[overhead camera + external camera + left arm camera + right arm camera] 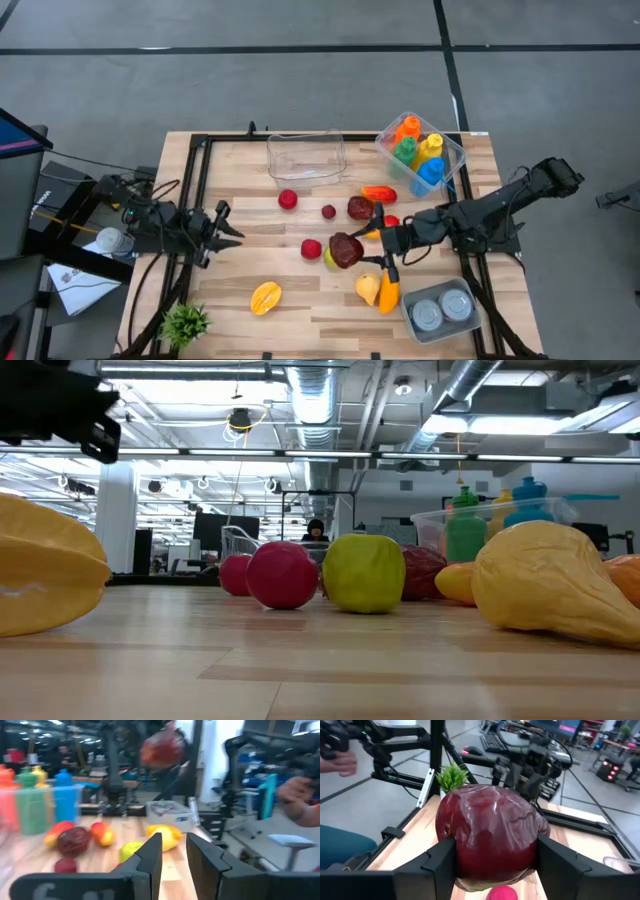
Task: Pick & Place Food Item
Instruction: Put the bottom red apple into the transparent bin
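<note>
I am seeing the right gripper (pixel 352 250) pinching a dark red fruit (pixel 345 250) between both fingers (pixel 442 862), in the middle of the high view, lifted above the wooden table (pixel 300 310). Just to its left, a red ball (pixel 311 248) and a yellow-green fruit (pixel 330 258) are lying. In the upper part a clear empty tray (pixel 306 155) is standing. The left gripper (pixel 228 232) is moving at the left side, its fingers slightly spread and holding nothing.
</note>
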Controlling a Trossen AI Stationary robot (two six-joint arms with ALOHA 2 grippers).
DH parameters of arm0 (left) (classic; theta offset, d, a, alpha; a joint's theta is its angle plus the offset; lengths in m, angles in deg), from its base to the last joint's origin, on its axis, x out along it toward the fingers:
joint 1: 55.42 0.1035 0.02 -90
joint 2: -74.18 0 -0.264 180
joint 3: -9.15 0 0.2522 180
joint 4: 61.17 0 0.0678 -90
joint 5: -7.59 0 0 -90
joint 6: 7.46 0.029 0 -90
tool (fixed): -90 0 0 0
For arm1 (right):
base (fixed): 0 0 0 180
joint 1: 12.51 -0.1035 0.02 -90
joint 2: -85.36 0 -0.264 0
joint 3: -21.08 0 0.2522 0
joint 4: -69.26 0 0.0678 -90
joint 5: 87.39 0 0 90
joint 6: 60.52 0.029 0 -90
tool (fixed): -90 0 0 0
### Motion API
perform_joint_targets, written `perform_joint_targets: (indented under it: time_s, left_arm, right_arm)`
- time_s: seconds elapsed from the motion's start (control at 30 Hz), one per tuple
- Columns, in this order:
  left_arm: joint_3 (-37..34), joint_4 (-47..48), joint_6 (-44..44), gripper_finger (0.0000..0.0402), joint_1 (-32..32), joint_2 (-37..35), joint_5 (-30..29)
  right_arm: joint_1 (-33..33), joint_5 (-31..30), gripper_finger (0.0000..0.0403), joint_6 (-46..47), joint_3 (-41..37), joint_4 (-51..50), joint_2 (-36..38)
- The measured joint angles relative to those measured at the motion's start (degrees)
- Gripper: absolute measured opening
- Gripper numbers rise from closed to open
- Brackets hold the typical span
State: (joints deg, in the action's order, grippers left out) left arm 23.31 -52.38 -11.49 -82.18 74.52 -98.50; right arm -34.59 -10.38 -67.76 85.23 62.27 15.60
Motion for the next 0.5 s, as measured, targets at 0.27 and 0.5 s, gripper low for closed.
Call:
perform_joint_targets:
  time_s: [0.27,0.5]
  left_arm:
    - [0.0,0.6,-1.1,0.006,8.9,0.0,0.0]
    - [0.0,0.8,-1.0,0.005,14.3,0.0,7.1]
  right_arm:
    - [6.6,6.8,0.0219,-2.9,0.0,8.1,-1.2]
    - [13.5,9.8,0.0221,-3.4,0.0,17.5,-7.8]
